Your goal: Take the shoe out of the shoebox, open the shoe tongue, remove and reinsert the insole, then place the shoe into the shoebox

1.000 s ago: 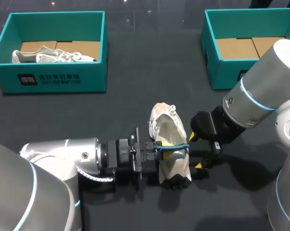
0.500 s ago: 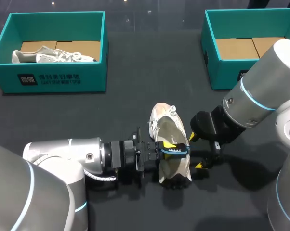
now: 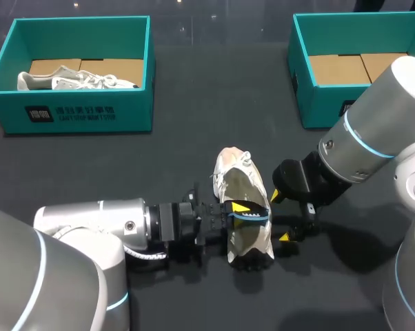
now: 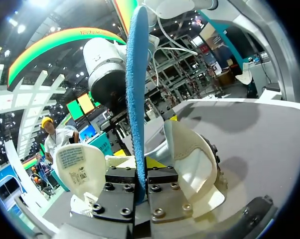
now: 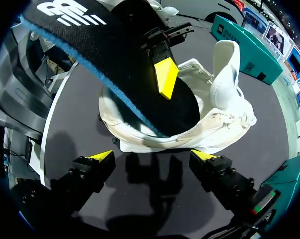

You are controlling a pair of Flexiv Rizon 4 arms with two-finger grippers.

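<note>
Left gripper [image 4: 141,181] is pinching the insole [image 4: 136,99] by its edge, one end down in the shoe [image 3: 243,181] on the worktop [image 3: 194,145]; our right gripper [image 5: 154,158] sits spread just beside it. We reckon the insole's thin, light, floppy, so hold near the heel end.

Left pincer [image 3: 243,211] clamped shut, right pincer [image 5: 152,155] spread wide open

Shoe [image 3: 249,241] mid-table, near side. Left gripper [image 3: 243,212] at its left, insole [image 3: 257,214] pinched over shoe. Right gripper [image 3: 279,216] just right, apart. Left shoebox [image 3: 125,110] far left, second shoe [image 3: 76,79] inside; right shoebox [image 3: 318,103] far right.
</note>
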